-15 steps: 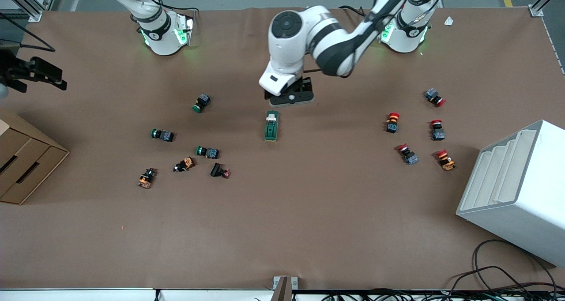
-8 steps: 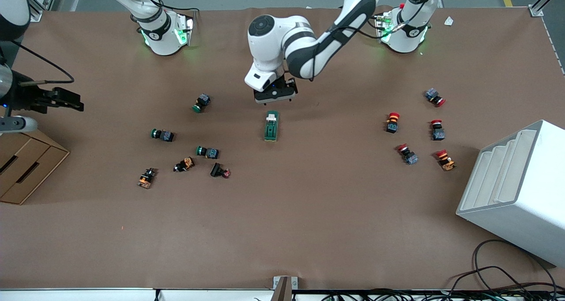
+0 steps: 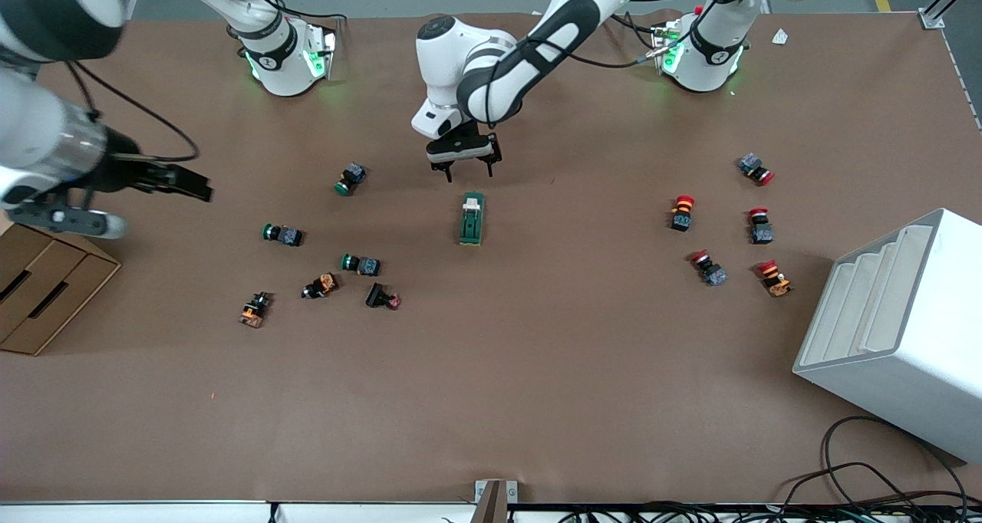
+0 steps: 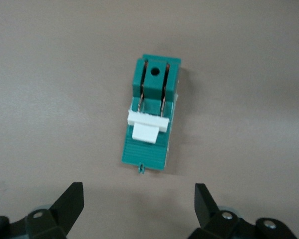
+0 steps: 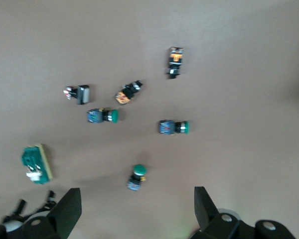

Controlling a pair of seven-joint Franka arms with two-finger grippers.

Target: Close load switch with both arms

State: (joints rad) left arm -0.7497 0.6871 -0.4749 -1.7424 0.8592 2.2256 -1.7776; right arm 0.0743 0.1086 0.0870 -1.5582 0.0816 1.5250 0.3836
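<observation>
The load switch (image 3: 472, 218), a dark green oblong block with a white lever (image 4: 148, 127) on top, lies at the middle of the table. It also shows in the left wrist view (image 4: 152, 89) and in the right wrist view (image 5: 36, 163). My left gripper (image 3: 469, 171) is open and empty. It hangs over the bare table by the switch's end that faces the bases, not touching it, as the left wrist view (image 4: 138, 204) shows. My right gripper (image 3: 196, 189) is open and empty. It is up over the right arm's end of the table, well apart from the switch, and the right wrist view (image 5: 138, 206) looks down from it.
Green and orange push buttons (image 3: 360, 264) lie scattered toward the right arm's end. Red push buttons (image 3: 682, 212) lie toward the left arm's end. A cardboard box (image 3: 42, 285) stands at the right arm's end and a white rack (image 3: 897, 331) at the left arm's end.
My left gripper has shifted a little toward the right arm's end and now points down by the switch. My right arm has swung in from the table's edge toward the middle.
</observation>
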